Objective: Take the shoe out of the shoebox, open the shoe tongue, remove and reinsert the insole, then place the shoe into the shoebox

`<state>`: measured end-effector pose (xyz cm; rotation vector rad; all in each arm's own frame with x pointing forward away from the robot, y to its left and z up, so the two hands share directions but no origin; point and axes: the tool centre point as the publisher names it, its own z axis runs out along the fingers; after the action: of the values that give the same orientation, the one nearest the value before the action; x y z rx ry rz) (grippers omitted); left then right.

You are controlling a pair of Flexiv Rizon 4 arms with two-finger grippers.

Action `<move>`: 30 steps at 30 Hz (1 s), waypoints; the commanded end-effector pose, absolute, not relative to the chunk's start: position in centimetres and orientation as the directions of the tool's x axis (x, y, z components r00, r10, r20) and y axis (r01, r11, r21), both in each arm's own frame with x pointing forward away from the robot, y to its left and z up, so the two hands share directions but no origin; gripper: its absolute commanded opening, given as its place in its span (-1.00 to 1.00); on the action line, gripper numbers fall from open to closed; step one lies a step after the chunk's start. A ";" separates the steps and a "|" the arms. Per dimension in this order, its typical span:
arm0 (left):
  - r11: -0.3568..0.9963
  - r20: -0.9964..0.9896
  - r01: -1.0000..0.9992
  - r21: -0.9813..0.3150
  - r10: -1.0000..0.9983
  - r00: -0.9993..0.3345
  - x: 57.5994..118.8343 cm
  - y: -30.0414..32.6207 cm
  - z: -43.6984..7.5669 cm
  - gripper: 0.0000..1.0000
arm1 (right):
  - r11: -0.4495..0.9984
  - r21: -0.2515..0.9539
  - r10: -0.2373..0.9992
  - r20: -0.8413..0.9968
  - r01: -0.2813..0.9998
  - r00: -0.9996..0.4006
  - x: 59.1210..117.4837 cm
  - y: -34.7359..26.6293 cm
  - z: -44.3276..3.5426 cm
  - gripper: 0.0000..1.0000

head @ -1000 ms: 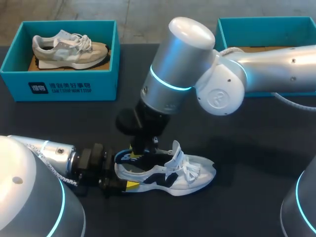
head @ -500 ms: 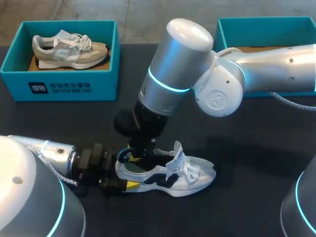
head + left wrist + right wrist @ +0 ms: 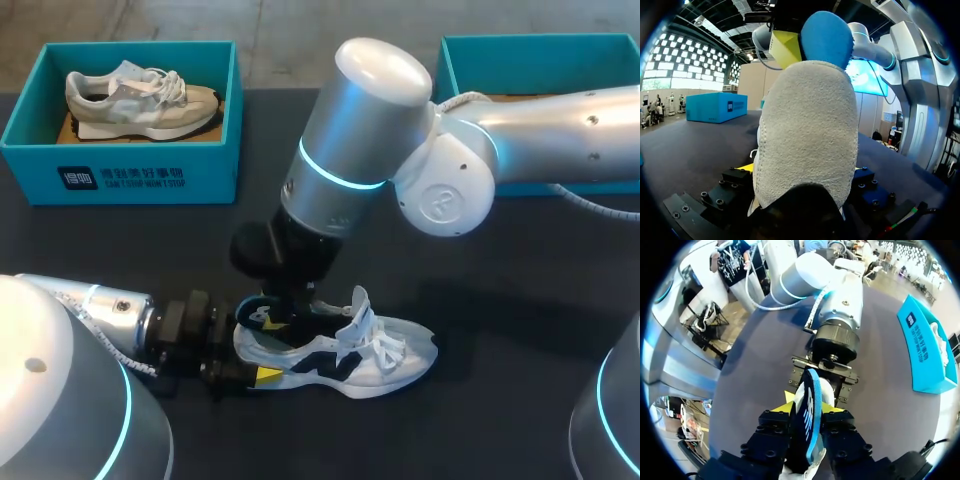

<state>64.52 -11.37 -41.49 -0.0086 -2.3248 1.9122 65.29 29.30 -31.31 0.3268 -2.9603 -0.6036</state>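
Right hand [image 3: 808, 410] part open around thin, floppy insole [image 3: 808, 387], likely light; beneath, left hand [image 3: 802, 175] grasping shoe [image 3: 805, 125] by its stiffer heel.

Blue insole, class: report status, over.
Left gripper shut on heel of white sneaker, on black table. Right gripper part open around blue insole, heel end lifted out. Teal shoebox holding beige sneaker stands apart.

Left arm [image 3: 108, 306] low, right arm [image 3: 545, 125] across, left jaws clamped, right jaws part open
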 end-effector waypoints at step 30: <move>0.197 0.097 -0.079 -0.977 0.087 -0.991 64.5 -11.5 -41.6 -1.00 | 0.863 0.482 -0.222 0.098 -0.149 -0.970 67.0 27.0 -30.8 -0.02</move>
<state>64.52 -11.37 -41.49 -0.0085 -2.3250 1.9122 66.53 27.48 -30.66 0.2776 -2.9096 -0.6954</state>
